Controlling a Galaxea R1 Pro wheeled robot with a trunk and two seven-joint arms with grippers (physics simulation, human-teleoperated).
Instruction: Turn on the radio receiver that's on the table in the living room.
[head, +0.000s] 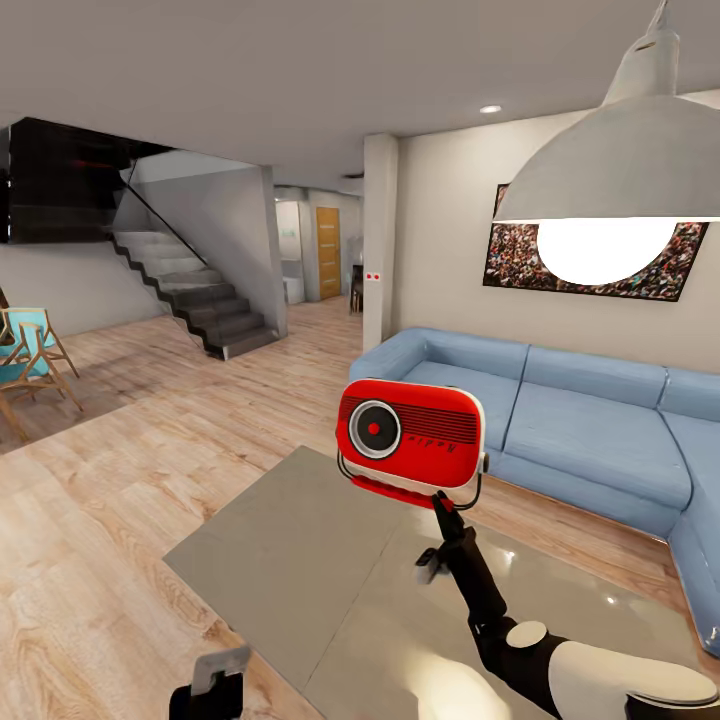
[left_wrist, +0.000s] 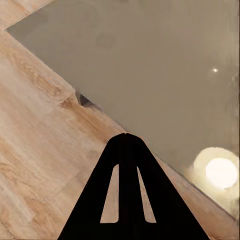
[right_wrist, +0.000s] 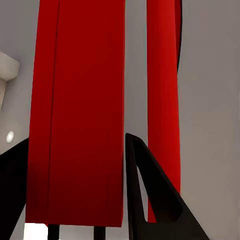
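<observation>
Head view: right gripper (head: 440, 497) clamps the radio receiver (head: 410, 432) at its base, held above the table (head: 300, 580); keep it level, reach the dial with left gripper (left_wrist: 128, 136), its fingers pressed together.

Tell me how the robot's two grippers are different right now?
The right gripper is raised above the table, while the left gripper hangs low by the table's edge. The right gripper is shut on the red radio; the left gripper holds nothing, its fingers pressed together at the tips. The right gripper points up, the left one down at the floor. Both have black fingers.
</observation>
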